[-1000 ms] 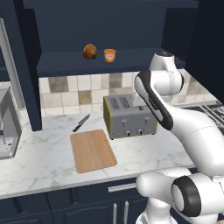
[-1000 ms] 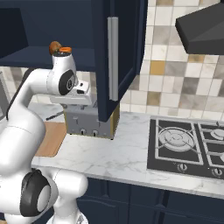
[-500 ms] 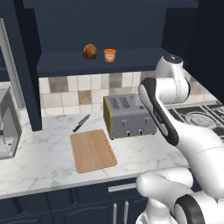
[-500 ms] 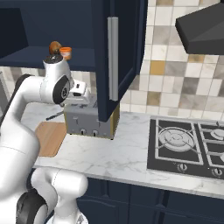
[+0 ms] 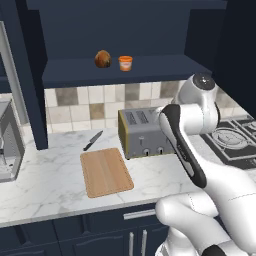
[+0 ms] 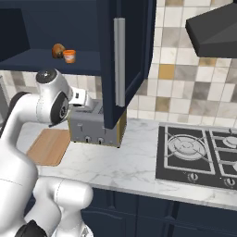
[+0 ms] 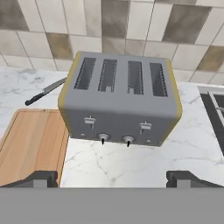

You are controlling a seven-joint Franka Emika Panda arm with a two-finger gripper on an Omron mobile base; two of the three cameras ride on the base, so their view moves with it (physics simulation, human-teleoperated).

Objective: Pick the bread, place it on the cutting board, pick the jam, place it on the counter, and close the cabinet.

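The bread (image 5: 102,58) (image 6: 58,50), a brown roll, lies on the shelf of the open cabinet (image 5: 125,72). The orange jam (image 5: 125,63) (image 6: 70,56) stands just to its right. Both cabinet doors are swung out over the counter (image 5: 45,180) (image 6: 125,162). The cutting board (image 5: 106,171) (image 6: 49,146) (image 7: 30,144) lies bare, left of the toaster. My gripper (image 7: 112,181) is open, with nothing between its fingers. It hangs above the counter in front of the toaster, well below the shelf.
A grey toaster (image 5: 145,132) (image 6: 90,127) (image 7: 120,103) stands against the tiled wall. A black knife (image 5: 93,140) (image 7: 46,92) lies behind the board. A gas hob (image 6: 199,152) and range hood (image 6: 213,32) are on the right. A coffee machine (image 5: 7,145) is at the far left.
My arm has folded, and its upper joint has shifted right and lower in the left base view. The hand stays near the toaster. Bread, jam, board and doors have not moved.
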